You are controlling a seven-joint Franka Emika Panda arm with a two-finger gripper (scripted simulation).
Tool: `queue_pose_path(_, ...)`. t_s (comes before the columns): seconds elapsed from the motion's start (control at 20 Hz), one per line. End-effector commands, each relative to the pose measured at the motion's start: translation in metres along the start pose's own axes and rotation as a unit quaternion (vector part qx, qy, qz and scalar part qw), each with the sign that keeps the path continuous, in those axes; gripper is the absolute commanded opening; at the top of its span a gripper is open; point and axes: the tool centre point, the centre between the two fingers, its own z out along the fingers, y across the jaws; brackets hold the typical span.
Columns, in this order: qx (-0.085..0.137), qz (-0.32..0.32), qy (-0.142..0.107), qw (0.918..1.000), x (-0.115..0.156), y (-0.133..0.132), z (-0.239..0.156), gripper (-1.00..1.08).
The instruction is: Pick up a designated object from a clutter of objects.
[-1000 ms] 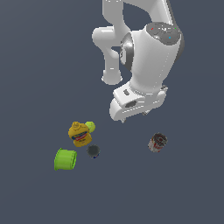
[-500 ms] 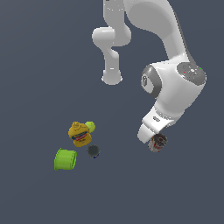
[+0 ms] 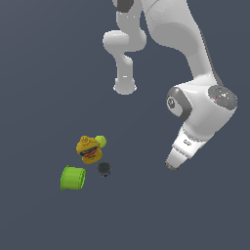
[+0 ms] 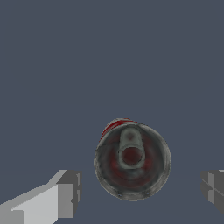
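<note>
Looking down the wrist cam, I've got the can (image 4: 132,161) sitting upright on the table (image 4: 109,57), dead between the gripper (image 4: 141,189) fingers (image 4: 65,192). The jaws are spread wide, one on each side, neither touching it. In the exterior view the arm's hand blocks the can almost completely. The rest of the clutter sits well apart toward the exterior view's left: yellow bottle (image 3: 89,150), small green ball (image 3: 101,141), lime-green cup (image 3: 72,177), dark round piece (image 3: 104,169).
</note>
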Motion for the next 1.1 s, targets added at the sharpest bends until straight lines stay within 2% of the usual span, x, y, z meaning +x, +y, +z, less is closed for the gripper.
queue_pose_path(0.0,0.0,-0.006,0.001,1.0,0.003,-0.002,0.003,1.0)
queue_pose_path(0.25,0.001,-0.004,0.001,1.0,0.002,-0.002,0.006,1.0)
queue_pose_path(0.7,0.001,-0.006,0.001,1.0,0.002,-0.003,0.048,1.0)
queue_pose_path(0.95,0.001,-0.006,0.001,1.0,0.003,-0.003,0.053,1.0)
queue_pose_path(1.0,0.001,-0.006,0.001,1.0,0.003,-0.003,0.053,-1.0)
queue_pose_path(1.05,0.001,-0.006,0.001,1.0,0.003,-0.003,0.053,-1.0)
